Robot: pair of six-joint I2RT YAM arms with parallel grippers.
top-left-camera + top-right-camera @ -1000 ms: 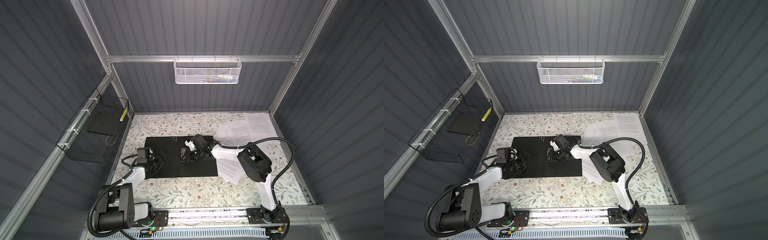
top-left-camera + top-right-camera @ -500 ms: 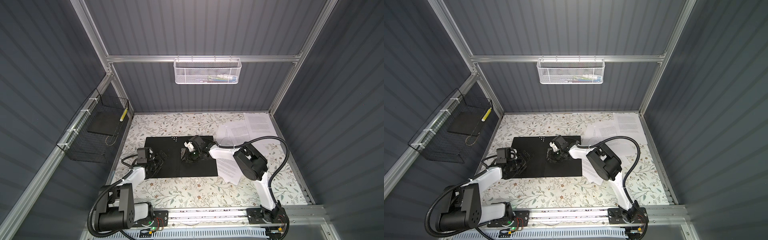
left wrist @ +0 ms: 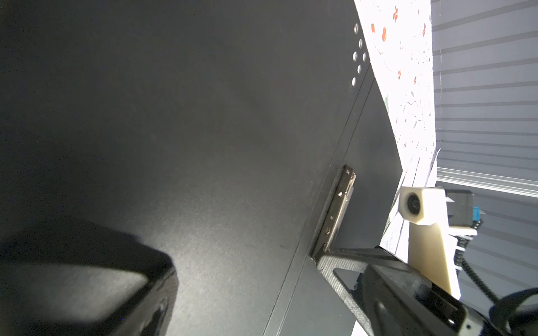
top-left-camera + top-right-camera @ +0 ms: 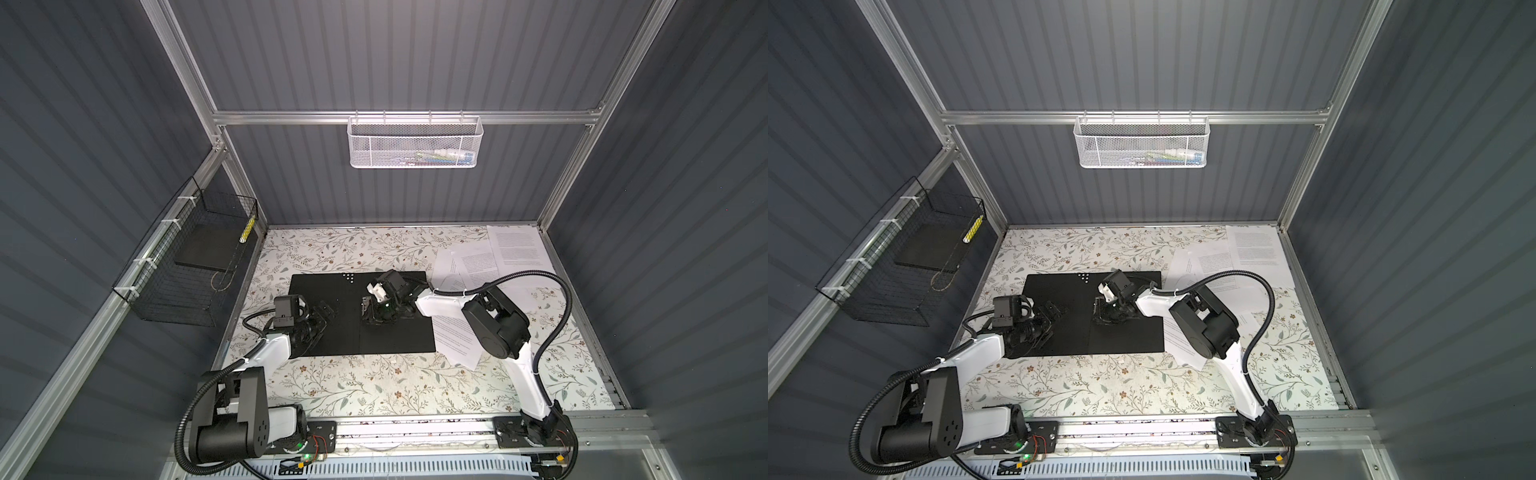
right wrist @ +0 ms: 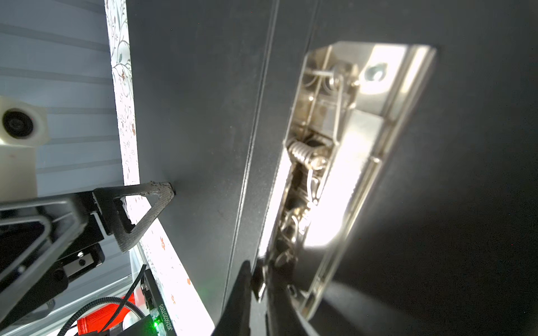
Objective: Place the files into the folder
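The folder (image 4: 395, 340) (image 4: 1125, 336) lies open on the table, black inside up. A metal clip (image 5: 334, 145) (image 3: 339, 203) sits beside its spine. My right gripper (image 4: 368, 309) (image 5: 257, 279) reaches in from the right, its jaws shut on the clip's small lever at one end. My left gripper (image 4: 322, 316) (image 4: 1054, 311) stands wide open over the folder's left leaf, and one of its fingertips (image 5: 166, 189) touches the black surface. The files (image 4: 517, 249) (image 4: 1256, 249), white printed sheets, lie loose to the right of the folder, partly under the right arm.
A black wire basket (image 4: 187, 266) holding a dark slab hangs on the left wall. A white mesh basket (image 4: 415, 141) hangs on the back wall. The floral tabletop (image 4: 374, 386) runs to a metal rail at the front.
The right gripper's jaws have narrowed onto the clip's lever and the right arm's elbow has shifted slightly left. The left arm and the folder have not moved.
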